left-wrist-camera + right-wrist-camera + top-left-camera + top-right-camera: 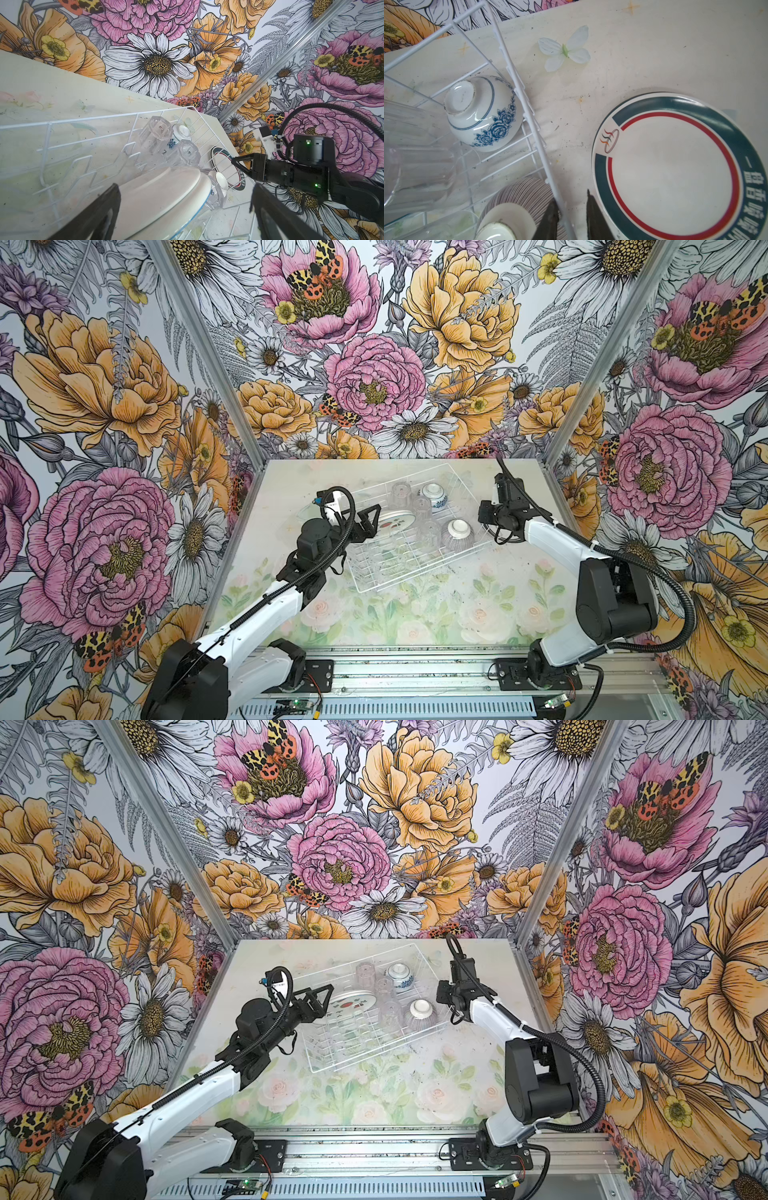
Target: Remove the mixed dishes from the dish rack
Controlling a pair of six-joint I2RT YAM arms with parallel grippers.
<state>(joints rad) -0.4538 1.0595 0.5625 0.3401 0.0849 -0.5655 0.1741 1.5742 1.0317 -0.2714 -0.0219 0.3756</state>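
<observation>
The white wire dish rack (395, 580) sits mid-table. It holds the watermelon-print plate (392, 522), clear tumblers (422, 506), the upturned blue floral bowl (483, 112) and the upturned ribbed bowl (517, 199). My left gripper (185, 187) is open wide, and the watermelon plate's white underside (162, 193) lies between its fingers. My right gripper (571, 199) straddles the rack's rim wire (529, 108) beside the ribbed bowl. One finger touches the wire and a gap shows at the other. The teal-and-red-rimmed plate (675, 166) lies flat on the table just outside the rack.
The floral table top (415, 622) runs bare in front of the rack to the rail along the near edge. Flower-print walls close the back and both sides. A cable loop (505, 537) hangs under the right wrist.
</observation>
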